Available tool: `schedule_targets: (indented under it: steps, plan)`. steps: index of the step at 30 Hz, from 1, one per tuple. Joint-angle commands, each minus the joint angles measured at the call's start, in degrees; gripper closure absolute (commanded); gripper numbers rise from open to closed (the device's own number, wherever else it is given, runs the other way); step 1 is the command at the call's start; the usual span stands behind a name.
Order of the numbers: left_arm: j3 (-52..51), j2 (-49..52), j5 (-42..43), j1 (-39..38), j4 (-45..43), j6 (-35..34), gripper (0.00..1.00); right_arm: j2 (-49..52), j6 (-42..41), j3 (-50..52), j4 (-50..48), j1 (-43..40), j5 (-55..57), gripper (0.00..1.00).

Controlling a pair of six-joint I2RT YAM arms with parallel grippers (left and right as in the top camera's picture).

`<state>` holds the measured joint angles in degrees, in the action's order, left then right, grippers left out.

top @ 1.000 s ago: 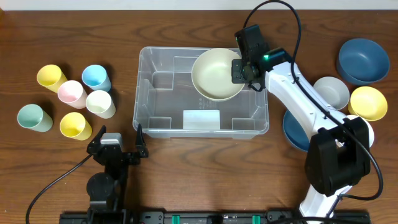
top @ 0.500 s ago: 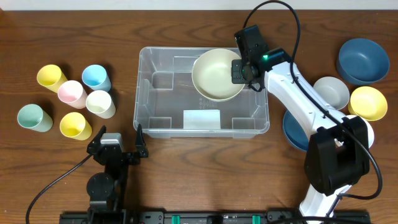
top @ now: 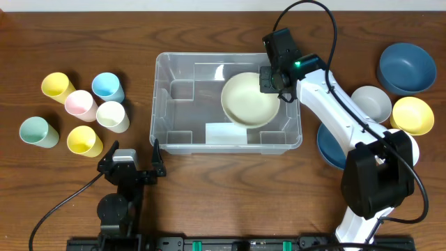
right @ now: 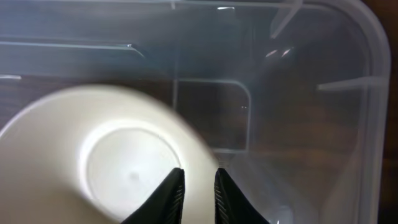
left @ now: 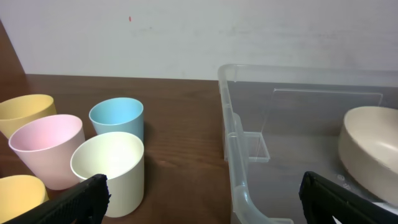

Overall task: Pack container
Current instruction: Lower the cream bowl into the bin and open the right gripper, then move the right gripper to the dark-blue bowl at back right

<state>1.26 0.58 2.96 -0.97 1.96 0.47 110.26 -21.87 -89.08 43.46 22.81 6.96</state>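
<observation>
**Three views: one high above, two riding the wrists.**
The overhead camera looks straight down from far off on the whole wooden surface (top: 230, 28). The left wrist camera sits low near that surface, facing level toward 12 o'clock and a pale wall (left: 186, 31), with cups (left: 109, 171) at 8 o'clock and the container (left: 239, 137) at 3 o'clock. The right wrist camera peers down, close, into the container. All three share the container and the cream bowl (right: 93, 162).

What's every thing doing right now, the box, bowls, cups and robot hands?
container: no lid on, holds one bowl.
cream bowl: upright inside the container.
six cups: upright, left of the container.
spare bowls: upright, right of the container.
left gripper: wide open, empty.
right gripper: slightly open above the cream bowl.
</observation>
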Motion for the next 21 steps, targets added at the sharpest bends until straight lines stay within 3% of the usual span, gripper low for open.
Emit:
schedule_targets:
  steps: [1,6,17,21]
  plan:
    - [-1.0,-0.3,-0.6,-0.2,2.0,0.8,0.02,1.0,0.3,0.1,-0.2,0.5,0.6,0.76]
    - [-1.0,-0.3,-0.6,-0.2,2.0,0.8,0.02,0.9,1.5,-0.4,-0.6,0.5,1.4,0.71]
    - [-1.0,-0.3,-0.6,-0.2,2.0,0.8,0.02,-5.2,0.9,-4.2,1.7,0.0,1.2,0.7]
    - [-1.0,-0.3,-0.6,-0.2,2.0,0.8,0.02,-10.8,0.2,-4.2,1.8,-2.4,1.2,0.62]
